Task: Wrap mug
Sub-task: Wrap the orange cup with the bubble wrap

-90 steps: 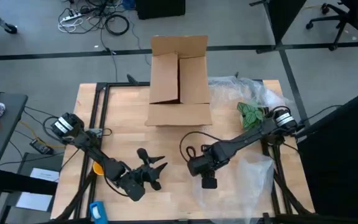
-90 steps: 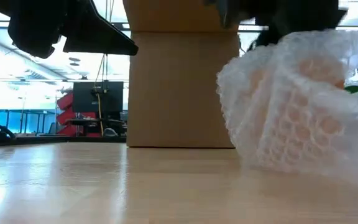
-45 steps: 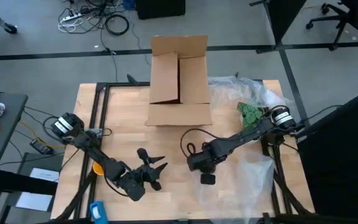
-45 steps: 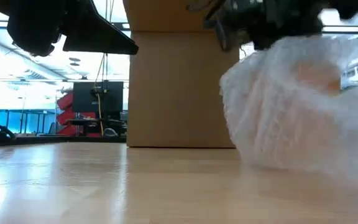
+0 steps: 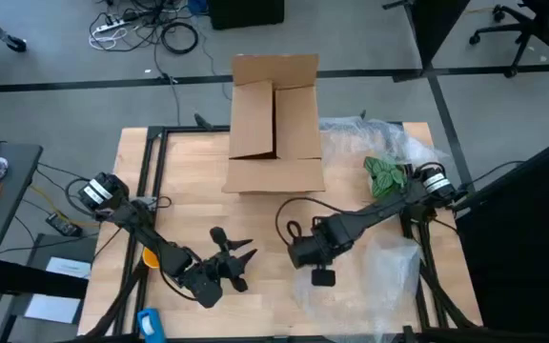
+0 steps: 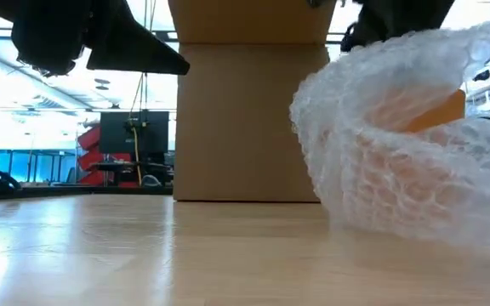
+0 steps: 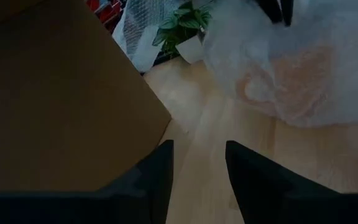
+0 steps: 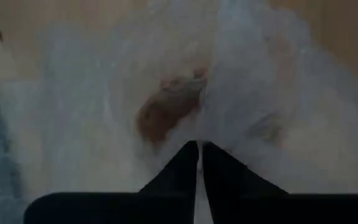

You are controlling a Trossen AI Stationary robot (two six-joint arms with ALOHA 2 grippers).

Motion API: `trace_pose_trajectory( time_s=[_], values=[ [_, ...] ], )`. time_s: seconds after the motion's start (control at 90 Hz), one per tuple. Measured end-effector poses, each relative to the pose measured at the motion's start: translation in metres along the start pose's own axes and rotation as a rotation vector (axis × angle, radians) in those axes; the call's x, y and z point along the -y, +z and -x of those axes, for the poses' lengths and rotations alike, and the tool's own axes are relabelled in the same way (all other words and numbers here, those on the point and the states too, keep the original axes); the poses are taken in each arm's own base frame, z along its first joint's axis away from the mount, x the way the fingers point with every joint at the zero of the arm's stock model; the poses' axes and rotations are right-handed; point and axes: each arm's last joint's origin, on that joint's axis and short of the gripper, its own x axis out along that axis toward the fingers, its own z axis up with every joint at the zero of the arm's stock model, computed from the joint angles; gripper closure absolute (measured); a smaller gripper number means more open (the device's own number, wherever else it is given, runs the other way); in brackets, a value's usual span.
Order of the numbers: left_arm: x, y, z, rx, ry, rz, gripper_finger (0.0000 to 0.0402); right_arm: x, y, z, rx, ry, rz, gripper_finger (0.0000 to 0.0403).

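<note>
You see the pale wooden table [image 5: 189,205] evenly lit from above. At table height, bright windows backlight the brown cardboard box [image 6: 249,119]. The right wrist picture is soft and blurred.

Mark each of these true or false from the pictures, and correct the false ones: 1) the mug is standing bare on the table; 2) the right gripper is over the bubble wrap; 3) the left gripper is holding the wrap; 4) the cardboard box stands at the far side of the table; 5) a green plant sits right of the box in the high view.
1) False. The mug shows only as an orange shape through the bubble wrap around it.
2) True. The right gripper is above the wrap, fingers nearly closed.
3) False. The left gripper is open, holding nothing, away from the wrap.
4) True. The cardboard box is there.
5) True. The plant is there.
</note>
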Motion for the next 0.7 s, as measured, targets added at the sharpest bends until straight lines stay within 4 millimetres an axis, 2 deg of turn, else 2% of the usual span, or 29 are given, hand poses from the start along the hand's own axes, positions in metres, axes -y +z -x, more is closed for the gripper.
trace_pose_trajectory(
  time_s=[0.156,0.333,0.422,0.578,0.7],
  values=[
    [0.000,0.000,0.000,0.000,0.000,0.002,0.0271,-0.008,0.000,-0.002,0.047,0.010,0.017,0.0403],
    [0.000,0.002,0.000,0.010,-0.002,0.033,0.0271,-0.010,-0.002,-0.026,0.092,0.028,-0.007,0.0403],
    [0.001,0.007,-0.002,0.029,-0.029,0.086,0.0271,-0.003,-0.006,-0.042,0.075,0.015,-0.020,0.0400],
    [-0.003,0.019,-0.021,0.074,-0.109,0.178,0.0271,0.006,-0.010,-0.058,0.048,0.014,-0.035,0.0380],
    [-0.004,0.021,-0.044,0.117,-0.211,0.220,0.0271,0.006,-0.008,-0.055,0.049,0.028,-0.032,0.0351]
  ],
)
